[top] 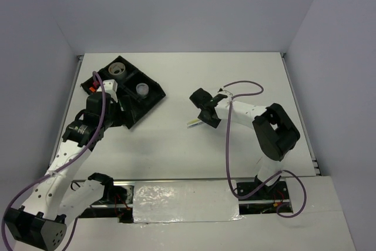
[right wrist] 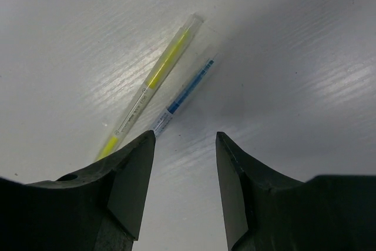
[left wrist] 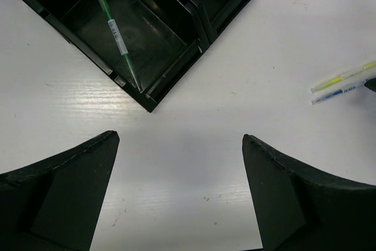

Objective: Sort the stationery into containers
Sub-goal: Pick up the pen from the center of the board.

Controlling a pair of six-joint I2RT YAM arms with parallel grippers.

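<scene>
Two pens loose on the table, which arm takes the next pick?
Right. The right gripper hovers open directly over the yellow pen and the blue pen. The left gripper sits open by the tray, with both pens far off to its side.

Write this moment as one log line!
left end effector: open, near tray | green pen: in tray | right end effector: open near yellow pen, blue pen on table

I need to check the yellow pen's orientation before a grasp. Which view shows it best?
The right wrist view: the yellow pen lies close and nearly whole on the table, beside a blue pen. The left wrist view shows it small at the right edge; the top view shows only a pale sliver.
</scene>
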